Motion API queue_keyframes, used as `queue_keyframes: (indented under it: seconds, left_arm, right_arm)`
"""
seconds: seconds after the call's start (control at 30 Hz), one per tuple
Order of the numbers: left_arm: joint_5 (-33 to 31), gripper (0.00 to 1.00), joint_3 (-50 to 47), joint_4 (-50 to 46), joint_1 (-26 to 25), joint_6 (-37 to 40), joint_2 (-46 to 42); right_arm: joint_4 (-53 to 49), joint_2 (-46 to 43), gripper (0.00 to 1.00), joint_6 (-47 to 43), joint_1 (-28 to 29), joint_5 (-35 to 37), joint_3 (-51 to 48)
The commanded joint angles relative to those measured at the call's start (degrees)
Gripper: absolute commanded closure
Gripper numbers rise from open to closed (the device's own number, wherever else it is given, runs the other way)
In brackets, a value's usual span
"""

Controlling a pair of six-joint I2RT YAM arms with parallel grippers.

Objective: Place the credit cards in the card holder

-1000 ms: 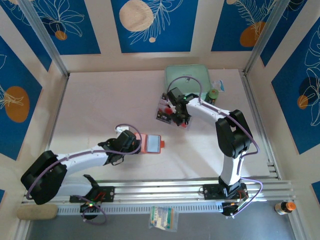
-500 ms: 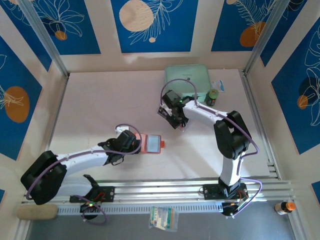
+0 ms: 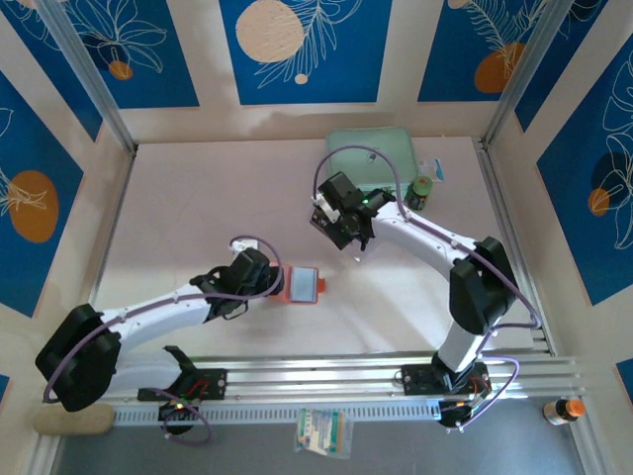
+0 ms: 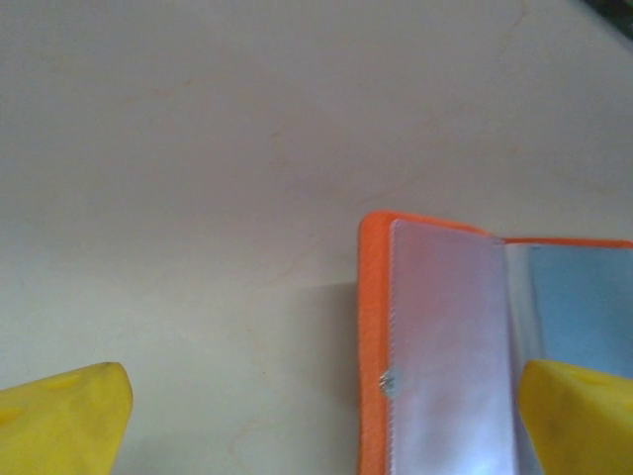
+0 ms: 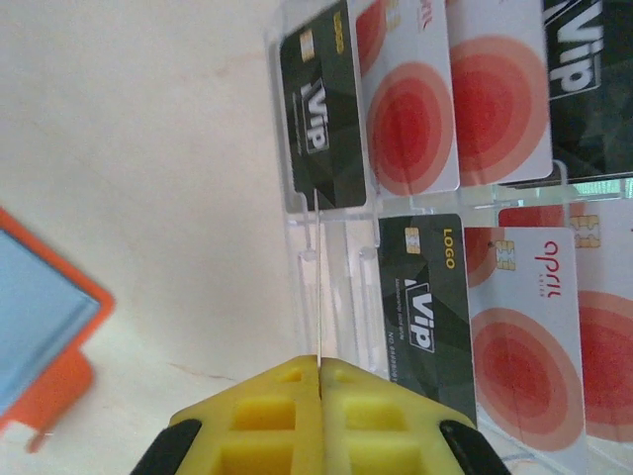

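Card holder [image 3: 303,285] lies open and flat on the table [image 3: 188,198], front-centre, just right of the L gripper [image 3: 269,280]. It has an orange-red cover w/ pale clear sleeves inside. In the L wrist view its orange edge [image 4: 372,327] and a greyish sleeve fill the lower right. In the R wrist view one orange corner [image 5: 45,327] shows at far left.

Credit cards [image 5: 499,99] sit in rows in a clear tray [image 5: 341,252]. Some are pale w/ red concentric dots, some black w/ "VIP" [image 5: 321,119].

L arm reaches low across the table from the near-left base. The L gripper [image 4: 321,401] is spread as wide as it goes and holds nothing. One yellow finger [image 4: 59,416] is over bare table; the other [image 4: 584,416] is over the holder's sleeve.

R arm stretches fwd and left from its base, w/ the R gripper [image 3: 334,220] mid-table, near a mint-green case [image 3: 371,156]. The R gripper [image 5: 319,368] is pressed together, w/ a thin card [image 5: 318,287] pinched edge-on between its pads, above the tray.
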Motion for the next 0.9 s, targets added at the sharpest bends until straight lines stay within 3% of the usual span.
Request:
queue_keyframes:
  seconds: [0.0,0.17,0.47,0.63,0.87]
  left_arm:
    - [1.48,0.00,3.53,-1.50,0.86,3.57,1.51]
    - [2.09,0.00,7.09,-3.19,1.47,8.12,6.42]
    - [-0.26,0.00,8.39,-7.72,2.77,10.04,10.00]
    - [-1.41,0.00,6.46,-8.56,3.14,8.32,9.55]
    - [-2.19,0.00,3.63,-9.41,3.43,5.59,7.97]
  right_arm:
    - [-0.98,-4.32,1.00,6.53,0.33,-4.94,1.46]
    - [4.37,-9.52,1.00,19.24,0.31,-14.99,-3.49]
    - [33.54,-17.73,1.00,44.88,0.42,-30.89,-25.32]
    - [46.25,-18.84,1.00,54.13,1.43,-30.32,-35.04]
    - [54.37,-15.80,1.00,58.16,3.63,-28.74,-39.85]
